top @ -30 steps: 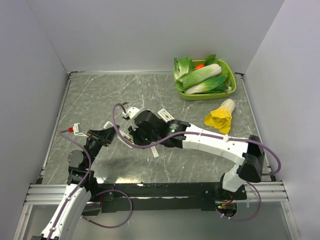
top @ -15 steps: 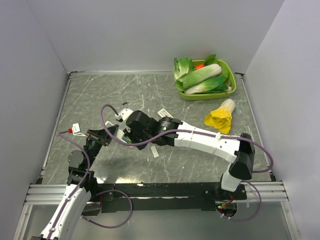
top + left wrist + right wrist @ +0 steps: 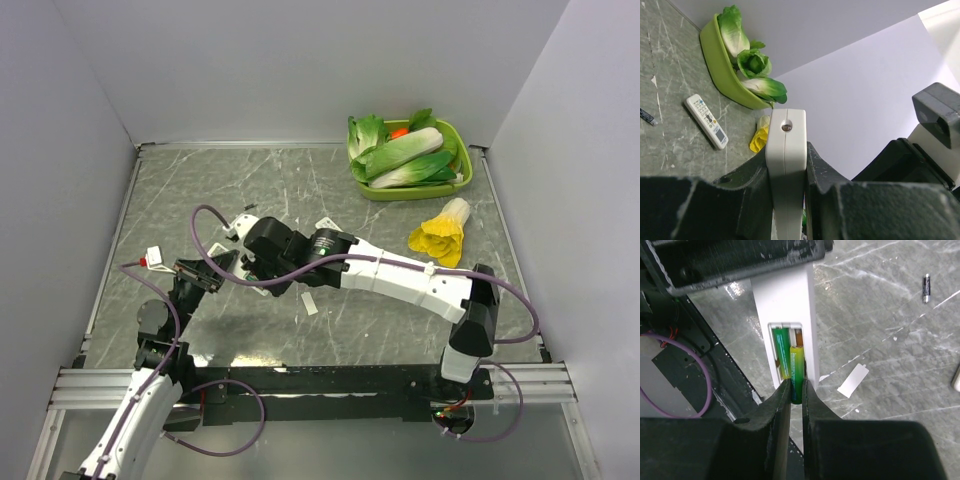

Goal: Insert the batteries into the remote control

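Right wrist view, right gripper [image 3: 796, 391] pinching a green battery [image 3: 797, 365] over the open remote [image 3: 787, 295], second battery [image 3: 780, 352] seated inside, left gripper [image 3: 786, 170] clamping the remote

Tabletop [image 3: 400, 330]: you are looking at a grey-green marbled slab with pale veins, glossy enough to show glare near its front edge.
Edging [image 3: 250, 144]: a thin metal strip borders the slab's left, back and right sides.
Back wall [image 3: 300, 70]: plain white, no window.
Left wall [image 3: 50, 200]: plain panel, a greyer tone in your top view.
Right wall [image 3: 580, 200]: matching plain panel.
Rail [image 3: 100, 385]: aluminium extrusion across the near edge.
Light: soft and even; shadows on the slab are faint and blurred.
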Available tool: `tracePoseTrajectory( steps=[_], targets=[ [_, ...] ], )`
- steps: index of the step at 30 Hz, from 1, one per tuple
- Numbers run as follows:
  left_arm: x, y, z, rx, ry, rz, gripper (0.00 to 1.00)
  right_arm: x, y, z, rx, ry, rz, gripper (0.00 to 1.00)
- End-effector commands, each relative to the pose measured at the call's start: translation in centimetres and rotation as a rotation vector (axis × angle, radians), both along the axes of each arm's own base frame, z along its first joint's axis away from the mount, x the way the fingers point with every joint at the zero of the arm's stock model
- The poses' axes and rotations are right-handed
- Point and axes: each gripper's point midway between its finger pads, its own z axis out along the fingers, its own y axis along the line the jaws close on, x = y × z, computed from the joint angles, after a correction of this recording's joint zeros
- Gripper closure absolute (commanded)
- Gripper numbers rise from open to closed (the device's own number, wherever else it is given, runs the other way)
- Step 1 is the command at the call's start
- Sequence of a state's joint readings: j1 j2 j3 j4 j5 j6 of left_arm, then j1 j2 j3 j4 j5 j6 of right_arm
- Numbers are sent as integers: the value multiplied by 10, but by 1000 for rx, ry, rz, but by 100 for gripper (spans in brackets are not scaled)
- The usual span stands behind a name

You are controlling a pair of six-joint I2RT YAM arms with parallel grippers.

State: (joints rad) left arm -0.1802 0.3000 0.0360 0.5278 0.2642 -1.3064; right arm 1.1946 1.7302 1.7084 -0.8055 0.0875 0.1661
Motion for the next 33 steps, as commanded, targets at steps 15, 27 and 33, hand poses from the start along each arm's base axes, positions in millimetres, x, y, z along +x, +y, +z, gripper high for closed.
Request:
tracePoseTrajectory(
  steps=[15, 27, 33],
  targets=[
    [-4, -3, -90, -33, 205, -27, 98, 2, -7, -9, -151, 19, -4, 100],
    [-6, -5, -85, -72, 208, -45, 98, 5, -2, -8, -157, 6, -3, 98],
    [-7, -7, -83, -86, 212, -56, 98, 7, 3, -8, -156, -1, 4, 95]
  ],
)
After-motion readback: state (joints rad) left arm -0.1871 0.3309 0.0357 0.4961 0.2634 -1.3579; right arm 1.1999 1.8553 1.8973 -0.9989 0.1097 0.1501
